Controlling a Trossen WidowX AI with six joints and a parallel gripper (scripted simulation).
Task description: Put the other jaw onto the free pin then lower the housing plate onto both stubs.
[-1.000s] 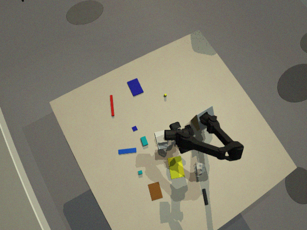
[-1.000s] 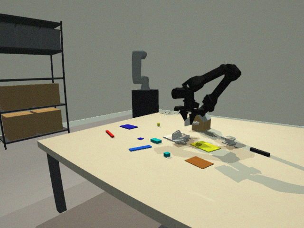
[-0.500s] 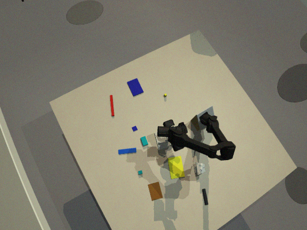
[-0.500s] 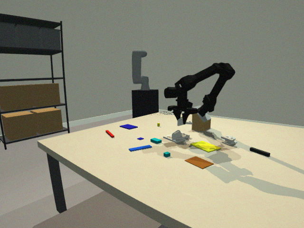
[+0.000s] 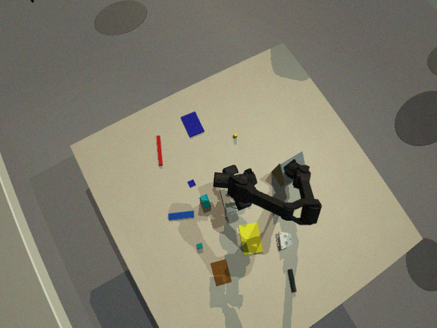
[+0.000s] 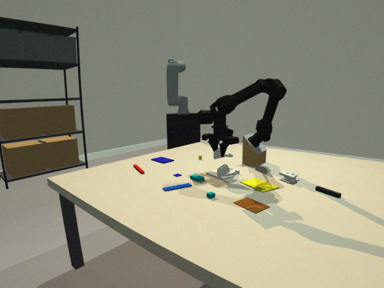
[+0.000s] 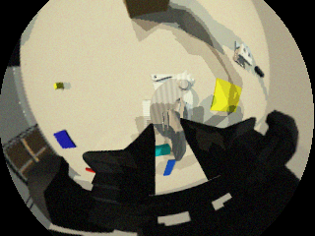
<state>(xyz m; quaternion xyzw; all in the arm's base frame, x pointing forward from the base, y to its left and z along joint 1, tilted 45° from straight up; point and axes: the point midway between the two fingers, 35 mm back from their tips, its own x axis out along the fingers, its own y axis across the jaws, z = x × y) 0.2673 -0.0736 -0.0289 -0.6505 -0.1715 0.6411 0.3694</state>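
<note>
My gripper (image 6: 218,152) (image 7: 165,124) is shut on a pale grey jaw (image 7: 164,103) with a ribbed face. It holds the jaw above the base, with a gap below it in the exterior view. The white base (image 5: 231,208) (image 6: 213,175) (image 7: 158,78) lies on the table, with the other jaw (image 6: 222,170) on it. The held jaw covers much of the base in the wrist view, so the free pin cannot be made out. The white housing plate (image 5: 285,240) (image 6: 289,177) (image 7: 242,54) stands apart on the table, beyond the yellow sheet.
A yellow sheet (image 5: 250,238) (image 6: 258,183) (image 7: 226,95) lies beside the base. A teal block (image 5: 205,201) (image 6: 197,177) and blue bar (image 5: 181,215) (image 6: 177,186) lie on its other side. A brown sheet (image 5: 220,272), black bar (image 5: 291,280) and brown wedge block (image 6: 253,156) are farther away.
</note>
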